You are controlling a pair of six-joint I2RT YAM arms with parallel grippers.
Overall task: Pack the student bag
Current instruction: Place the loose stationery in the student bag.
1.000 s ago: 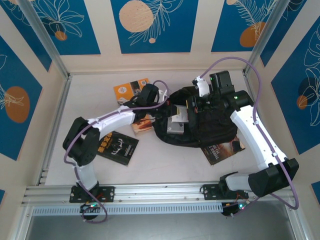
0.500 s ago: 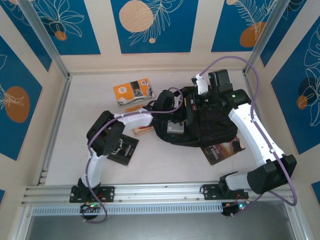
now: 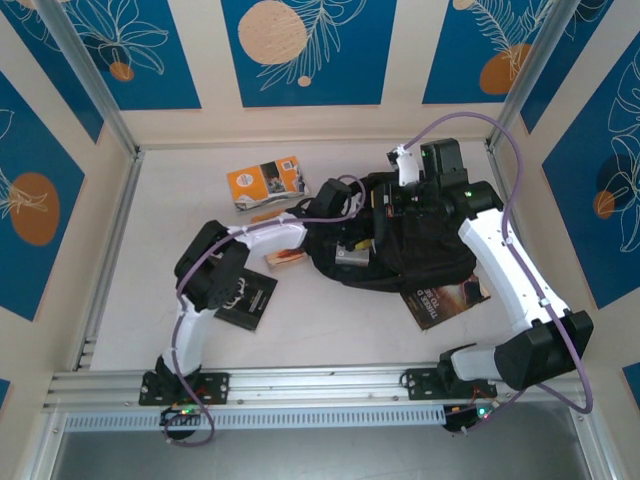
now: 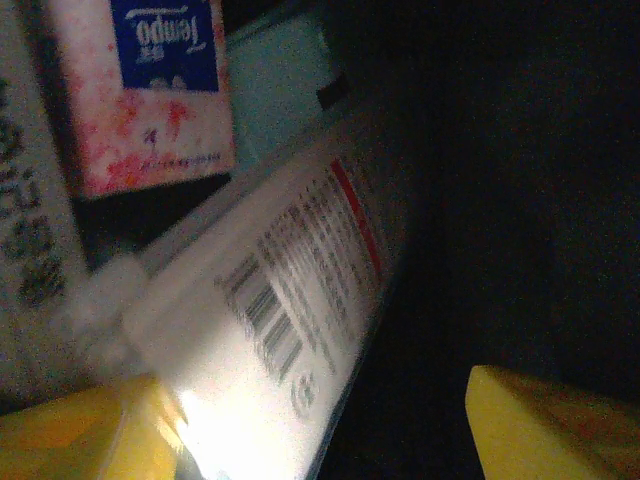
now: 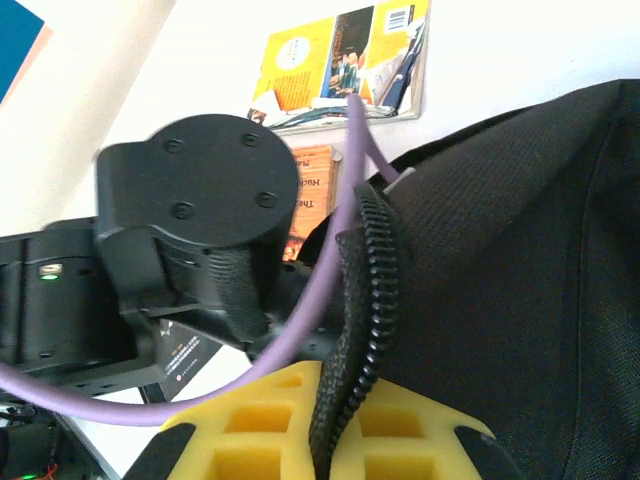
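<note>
The student bag (image 3: pixel 415 255) is a black backpack lying at the table's middle with its mouth facing left. My right gripper (image 3: pixel 392 205) is shut on the bag's zipper edge (image 5: pixel 365 300), which runs between the yellow fingers (image 5: pixel 440 440) and is held up. My left gripper (image 3: pixel 350 222) reaches into the opening and stands open (image 4: pixel 320 430). A white book (image 4: pixel 290 300) with a barcode lies inside the bag, beside the left finger and loose. A Tempo tissue pack (image 4: pixel 140 90) lies deeper in the bag.
An orange book (image 3: pixel 265 180) lies at the back left. A black book (image 3: pixel 235 295) sits near the left arm's elbow, a small brown one (image 3: pixel 283 258) beside it. A dark book (image 3: pixel 445 295) pokes out under the bag's front. Purple cable (image 5: pixel 320 270) crosses the right wrist view.
The left arm swung right and pushed the white book into the bag. Its gripper then opened and let the book go. The right gripper kept its hold on the zipper edge.
</note>
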